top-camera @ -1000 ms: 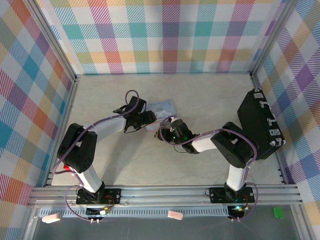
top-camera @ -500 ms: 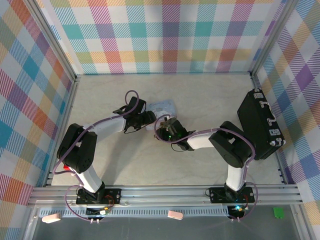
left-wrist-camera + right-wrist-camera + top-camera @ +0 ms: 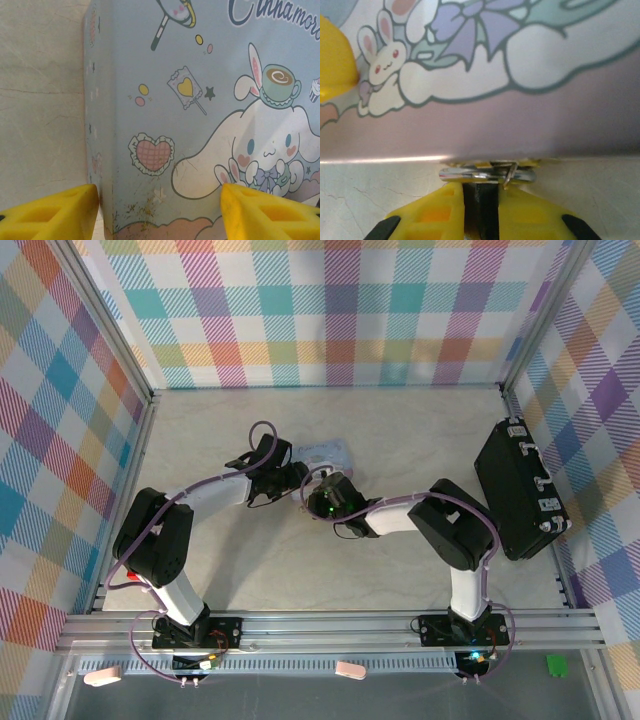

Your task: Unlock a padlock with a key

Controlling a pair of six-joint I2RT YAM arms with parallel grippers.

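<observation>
Since a second ago the right arm has swung leftward across the surface, so that the right end effector now sits hard against the near side of the pastel tin, and its jaws have drawn in from a looser spread to a narrow pinch. The left arm has not shifted at all. From the right wrist I see the two yellow fingers almost together, with a slim dark piece between them that I take for the key, and a thin metal ring lying across their tips right at the foot of the tin's wall. That low, close approach makes sense if the lock hangs at the tin's front, since the key has to be brought in level with it. The padlock itself I cannot pick out; I would guess it is tucked just above the ring, where the tin's edge hides it. The left end effector stands with its jaws set fairly wide about the tin's near left corner, one finger touching the side wall, and it looks clamped there to keep the tin from sliding while the other arm works. My guess is the grip on the key is only just being taken, so turning is yet to come.
</observation>
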